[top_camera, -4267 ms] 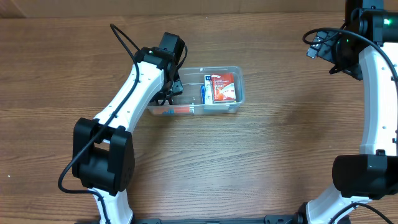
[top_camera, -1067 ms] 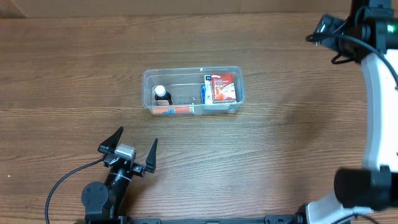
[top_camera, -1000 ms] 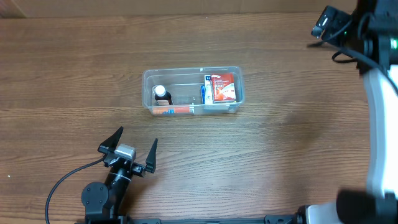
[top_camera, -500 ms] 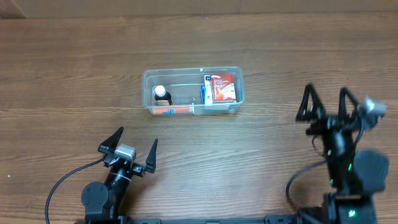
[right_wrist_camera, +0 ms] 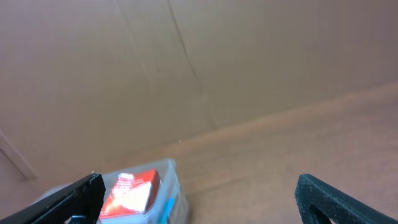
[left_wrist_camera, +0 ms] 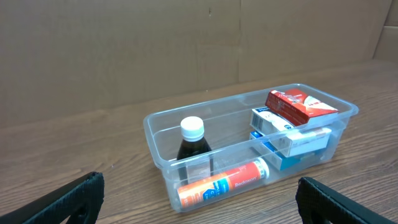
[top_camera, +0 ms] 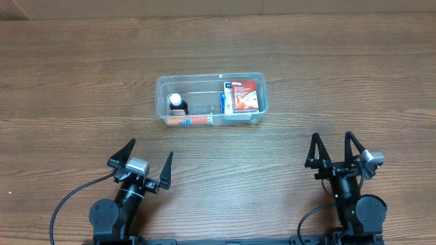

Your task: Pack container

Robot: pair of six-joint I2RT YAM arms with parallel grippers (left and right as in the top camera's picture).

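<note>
The clear plastic container [top_camera: 161, 87] stands on the wooden table, left of centre. Inside it are a dark bottle with a white cap [top_camera: 177, 103], an orange tube [top_camera: 194, 121] along the near wall, and a red box [top_camera: 244, 95] stacked on blue-and-white boxes [top_camera: 224, 103]. The left wrist view shows the container [left_wrist_camera: 158, 129], bottle [left_wrist_camera: 192, 146], tube [left_wrist_camera: 221, 182] and red box [left_wrist_camera: 300, 105] a short way ahead. My left gripper [top_camera: 145, 160] rests open and empty near the front edge. My right gripper [top_camera: 335, 149] is open and empty at the front right; its blurred view catches the red box [right_wrist_camera: 130, 191].
A brown cardboard wall [left_wrist_camera: 186, 43] backs the table. Both arms sit folded low at the table's near edge, with bare wooden tabletop [top_camera: 272, 156] between them and the container.
The right arm has swung down from the far right corner to a folded rest at the front right, jaws open. The left arm, retracted earlier from the container, has not moved in the last second.
</note>
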